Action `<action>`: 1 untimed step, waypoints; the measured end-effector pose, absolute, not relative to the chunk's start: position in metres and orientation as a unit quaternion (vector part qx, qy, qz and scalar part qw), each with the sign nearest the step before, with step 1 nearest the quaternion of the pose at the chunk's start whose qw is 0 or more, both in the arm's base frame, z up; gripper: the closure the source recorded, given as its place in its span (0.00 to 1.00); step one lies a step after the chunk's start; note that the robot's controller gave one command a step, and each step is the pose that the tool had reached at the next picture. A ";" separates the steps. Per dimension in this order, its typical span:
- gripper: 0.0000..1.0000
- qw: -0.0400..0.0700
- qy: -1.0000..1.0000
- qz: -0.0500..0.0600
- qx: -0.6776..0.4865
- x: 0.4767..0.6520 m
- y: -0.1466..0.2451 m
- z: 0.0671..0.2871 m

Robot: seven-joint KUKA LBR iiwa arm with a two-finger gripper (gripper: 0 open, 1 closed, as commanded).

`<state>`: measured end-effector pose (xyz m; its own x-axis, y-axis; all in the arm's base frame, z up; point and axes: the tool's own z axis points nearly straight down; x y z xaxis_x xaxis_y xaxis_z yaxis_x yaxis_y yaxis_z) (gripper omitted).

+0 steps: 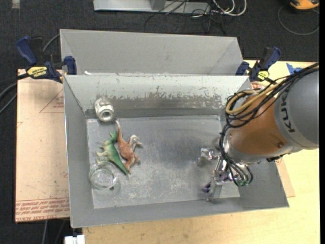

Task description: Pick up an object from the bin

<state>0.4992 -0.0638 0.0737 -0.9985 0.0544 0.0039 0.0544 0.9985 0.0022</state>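
1. Gripper (213, 183) sits low over bare grey floor in the near right part of the bin (167, 146), well apart from every loose thing; whether it is open or closed I cannot tell, and nothing can be made out in its grasp.
2. Nearest to it, though far across the floor on the view's left, lie two toy dinosaurs touching each other: an orange one (128, 149) and a green one (111, 154) on its left.
3. Just beside the green dinosaur, toward the near left corner, rests a clear cup (103, 178).
4. In the far left corner, at the foot of the back wall, lies a small silver metal cylinder (105, 109), apart from the toys.
5. An orange-brown wrist cover (256, 131) with looped cables (249, 103) rises behind the gripper at the bin's right side.
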 end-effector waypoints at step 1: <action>0.00 -0.001 -0.997 -0.001 -0.076 0.516 -0.089 0.071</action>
